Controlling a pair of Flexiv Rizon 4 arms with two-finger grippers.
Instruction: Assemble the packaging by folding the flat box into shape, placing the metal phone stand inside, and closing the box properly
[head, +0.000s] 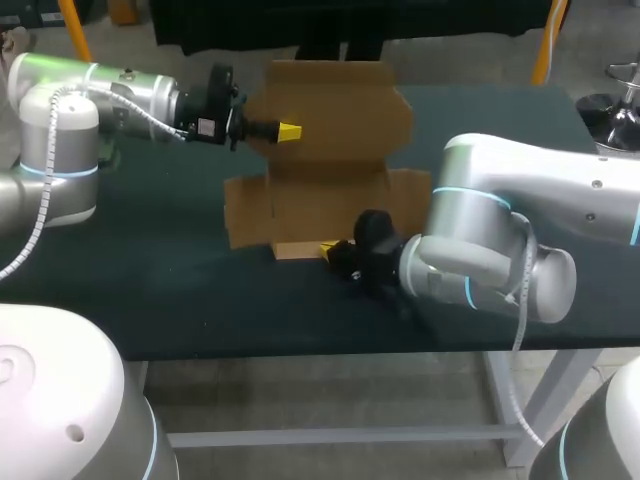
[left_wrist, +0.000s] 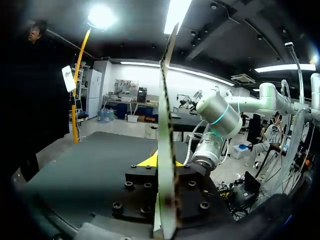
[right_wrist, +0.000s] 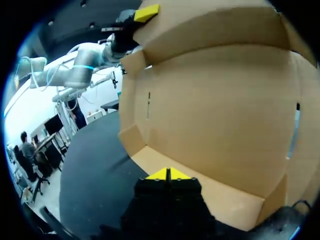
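Since the dark surface (head: 150, 290) carried the cardboard box (head: 330, 170) only part-folded at upper middle, folding seemed the step in hand. The left end effector (head: 288, 131) clamped its raised rear panel. The right end effector (head: 328, 247), fingers together, rested against the near flap. Next, the side walls probably needed raising.
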